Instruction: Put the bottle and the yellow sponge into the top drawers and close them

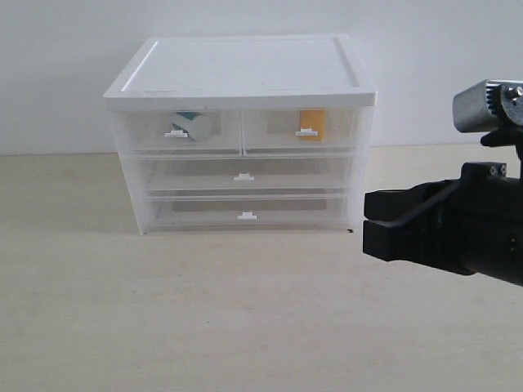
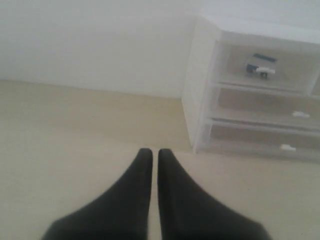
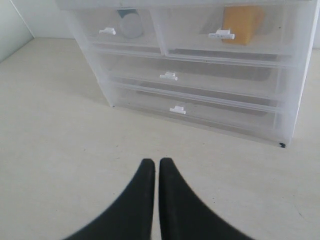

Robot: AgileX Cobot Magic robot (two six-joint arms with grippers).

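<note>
Left and right jaws are pressed together, empty; beyond them the bottle (image 1: 193,125) and yellow sponge (image 1: 310,124) lie inside the shut top drawers (image 1: 144,131).

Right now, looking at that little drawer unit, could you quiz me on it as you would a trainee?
1. One word: is the right gripper open or shut?
2. True or false: seen from the exterior view, the yellow sponge lies inside the closed top right drawer.
3. Where is the bottle?
A: in the right gripper.
B: inside the closed top left drawer.
C: beside the yellow sponge.

Key: 1 shut; 2 true; 3 B.
</note>
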